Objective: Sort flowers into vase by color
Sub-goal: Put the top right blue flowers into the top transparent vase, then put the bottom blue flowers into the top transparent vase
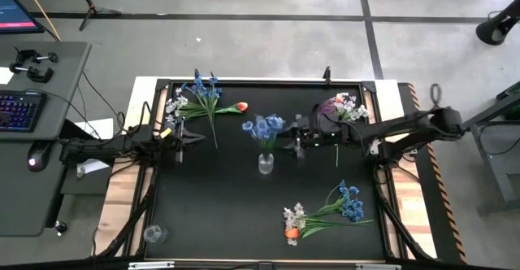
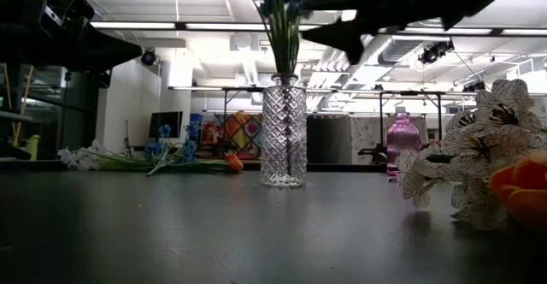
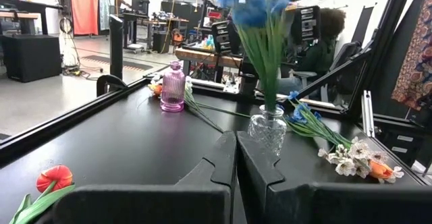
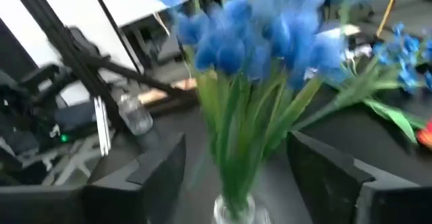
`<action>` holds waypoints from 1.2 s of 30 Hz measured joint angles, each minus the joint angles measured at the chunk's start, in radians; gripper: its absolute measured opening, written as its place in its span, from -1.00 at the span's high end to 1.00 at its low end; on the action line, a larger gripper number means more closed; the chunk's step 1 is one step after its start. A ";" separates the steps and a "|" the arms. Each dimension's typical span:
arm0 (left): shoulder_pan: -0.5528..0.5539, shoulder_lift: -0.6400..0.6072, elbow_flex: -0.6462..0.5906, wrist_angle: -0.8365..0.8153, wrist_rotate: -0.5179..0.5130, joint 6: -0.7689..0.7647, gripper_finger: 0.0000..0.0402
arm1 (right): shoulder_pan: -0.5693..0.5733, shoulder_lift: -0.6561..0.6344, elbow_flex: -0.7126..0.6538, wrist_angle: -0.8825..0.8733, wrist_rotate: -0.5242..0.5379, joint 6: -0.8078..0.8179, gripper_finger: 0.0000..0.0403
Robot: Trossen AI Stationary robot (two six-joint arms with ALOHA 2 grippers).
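Right gripper (image 4: 233,166) stands spread on either side of the blue spray (image 4: 263,42), whose green stems sit in the clear cut-glass vase (image 2: 283,130) at mid-table; whether its fingers touch the stems I cannot tell. Beyond it, a pink vase (image 3: 173,86) stands at the far edge with pale blossoms. Loose flowers lie in two bunches (image 1: 203,99) and (image 1: 325,211). Left gripper (image 3: 233,170) hangs clenched and empty over the table's left side.

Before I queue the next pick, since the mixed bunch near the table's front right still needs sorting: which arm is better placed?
Right, probably. The right tool stands open beside the blue spray in the clear vase, on the same side as that mixed bunch. The left tool is shut, farther away.
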 joint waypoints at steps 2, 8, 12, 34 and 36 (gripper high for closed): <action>0.000 0.000 0.000 0.000 0.000 0.000 1.00 | 0.000 -0.056 0.000 -0.115 0.000 0.007 -0.28; 0.000 0.000 0.000 0.000 0.000 0.000 1.00 | 0.015 -0.216 0.000 -0.451 -0.043 0.105 -0.29; 0.000 0.000 0.000 0.000 0.000 0.000 1.00 | 0.042 -0.292 0.000 -0.605 -0.116 0.269 -0.30; 0.000 0.000 0.000 0.000 0.000 0.000 1.00 | 0.710 -0.141 0.000 -0.865 0.032 2.017 -0.21; 0.000 0.000 0.000 0.000 0.000 0.000 1.00 | 0.736 -0.101 0.000 -0.858 0.053 2.065 -0.19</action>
